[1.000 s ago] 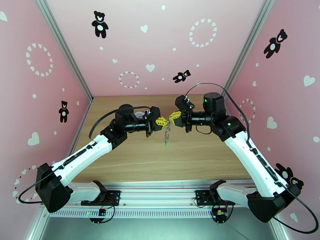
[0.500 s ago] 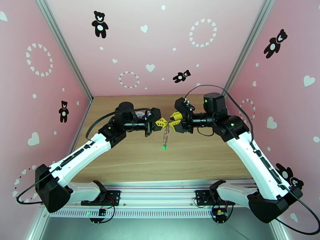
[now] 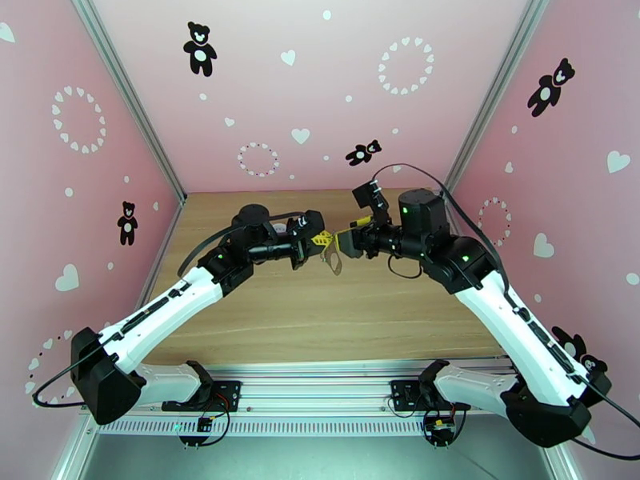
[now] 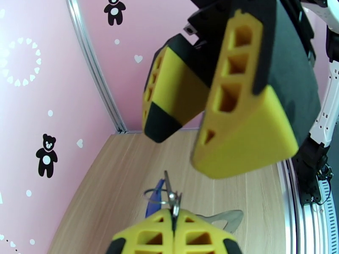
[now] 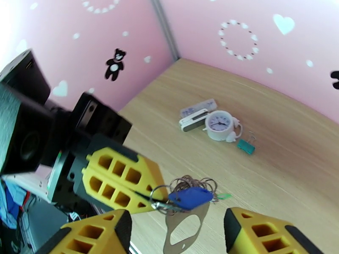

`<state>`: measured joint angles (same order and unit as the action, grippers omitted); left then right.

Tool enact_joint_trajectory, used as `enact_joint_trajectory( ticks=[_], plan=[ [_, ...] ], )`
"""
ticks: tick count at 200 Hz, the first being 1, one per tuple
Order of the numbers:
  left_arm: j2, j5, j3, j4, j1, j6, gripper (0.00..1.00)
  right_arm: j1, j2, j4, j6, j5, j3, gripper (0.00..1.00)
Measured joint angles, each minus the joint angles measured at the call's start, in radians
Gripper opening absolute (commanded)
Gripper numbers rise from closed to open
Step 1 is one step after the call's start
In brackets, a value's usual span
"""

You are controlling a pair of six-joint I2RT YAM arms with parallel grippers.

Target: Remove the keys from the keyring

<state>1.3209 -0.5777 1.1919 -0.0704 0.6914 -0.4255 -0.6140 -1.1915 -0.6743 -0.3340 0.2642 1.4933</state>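
My left gripper (image 3: pixel 322 242) is held above the table's middle, shut on a small metal ring of the keyring (image 3: pixel 335 263). In the left wrist view its fingers (image 4: pixel 199 238) pinch that ring, with the blue key (image 4: pixel 154 198) and grey strap (image 4: pixel 226 218) beside them. My right gripper (image 3: pixel 349 235) faces it, open, just to the right. The right wrist view has the blue key (image 5: pixel 190 197), a bit of the green key (image 5: pixel 223 195), coiled chain (image 5: pixel 193 182) and strap (image 5: pixel 182 232) hanging from the left gripper (image 5: pixel 146 193), between my open right fingers (image 5: pixel 99 237).
On the wooden table (image 5: pixel 288 136) behind the grippers stand a round white clock (image 5: pixel 219 123), a teal binder clip (image 5: pixel 245 146) and a white and grey flat device (image 5: pixel 197 115). Pink walls close in the left, back and right sides.
My right gripper has opened and let go of the keyring, and its wrist has turned. The chain with the green key, which hung straight down, is now bunched up at the left gripper.
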Motion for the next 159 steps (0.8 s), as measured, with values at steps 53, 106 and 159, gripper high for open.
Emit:
enact_joint_trajectory(
  ticks=[53, 106, 159],
  plan=[
    [0.019, 0.05, 0.0, -0.022, 0.031, -0.008, 0.0, -0.04, -0.075, -0.048, -0.084, -0.117, 0.078, 0.68],
    [0.021, 0.079, 0.0, -0.018, 0.032, -0.008, 0.0, -0.06, -0.139, -0.116, -0.111, -0.174, 0.119, 0.69],
    [0.026, 0.093, 0.0, -0.019, 0.038, -0.008, 0.0, -0.078, -0.171, -0.163, -0.106, -0.207, 0.153, 0.55]
  ],
)
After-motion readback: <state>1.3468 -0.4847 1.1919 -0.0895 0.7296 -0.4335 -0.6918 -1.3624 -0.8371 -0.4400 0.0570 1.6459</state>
